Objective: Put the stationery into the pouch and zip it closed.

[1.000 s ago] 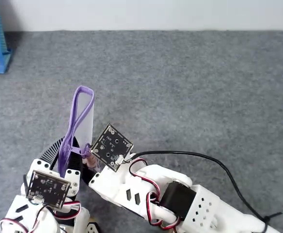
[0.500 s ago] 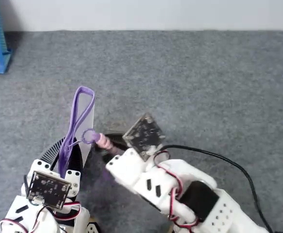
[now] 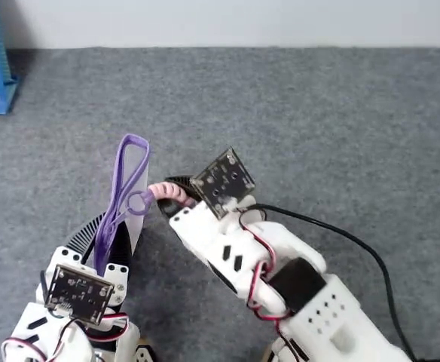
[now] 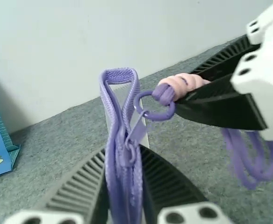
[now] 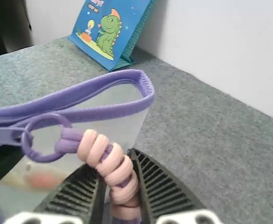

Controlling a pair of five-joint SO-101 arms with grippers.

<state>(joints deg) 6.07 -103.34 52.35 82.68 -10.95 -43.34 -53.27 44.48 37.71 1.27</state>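
My right pincer [image 5: 118, 172], pinching the pink coiled pull [image 5: 101, 154], has the zip ring [image 5: 42, 157] still close to my left pincer [image 4: 125, 161], which clamps the pouch [image 4: 122, 130] upright. I judge the zip part closed.

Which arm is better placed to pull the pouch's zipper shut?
Right: the right hand grips the pink coil on the zipper ring, while the left hand holds the pouch upright.

White plastic arm shells [image 3: 227, 253]; black ribbed fingers [image 5: 161, 185]; red, white and black cables [image 3: 263, 255]; black square wrist boards [image 3: 221, 182]
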